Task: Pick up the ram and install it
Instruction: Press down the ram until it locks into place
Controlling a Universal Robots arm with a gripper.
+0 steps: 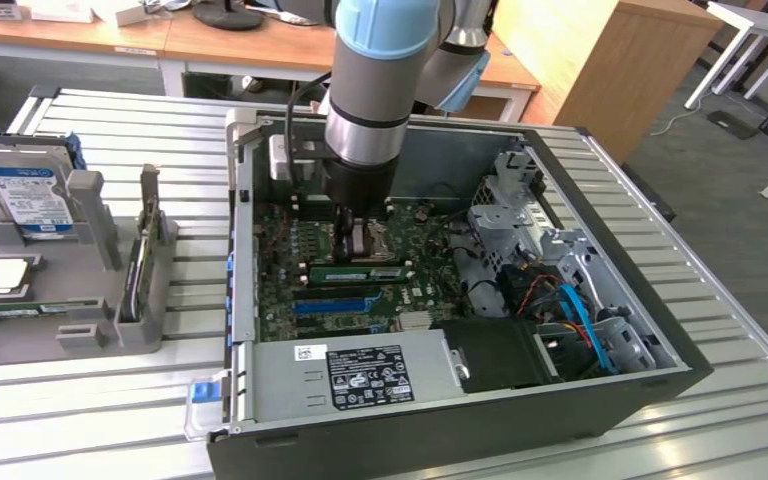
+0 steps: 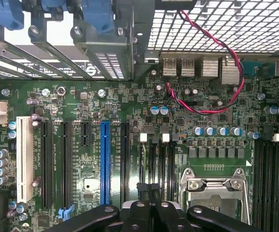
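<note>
The ram (image 1: 353, 272) is a slim green strip with a pale label. It stands on edge across the motherboard inside the open computer case (image 1: 651, 300). My gripper (image 1: 357, 248) reaches straight down into the case and sits centred over the ram's upper edge. In the wrist view the black fingers (image 2: 139, 209) are pressed together, and the gripper (image 2: 150, 193) hovers over the black memory slots beside the processor socket (image 2: 212, 186). From there the ram's edge is hard to make out.
A blue expansion slot (image 1: 337, 303) (image 2: 104, 162) runs alongside the ram. The power supply (image 1: 357, 375) fills the near end of the case and a metal drive cage (image 1: 518, 215) stands at the exterior view's right. A silver hard drive (image 1: 24, 190) rests on a grey fixture (image 1: 51, 290) outside the case.
</note>
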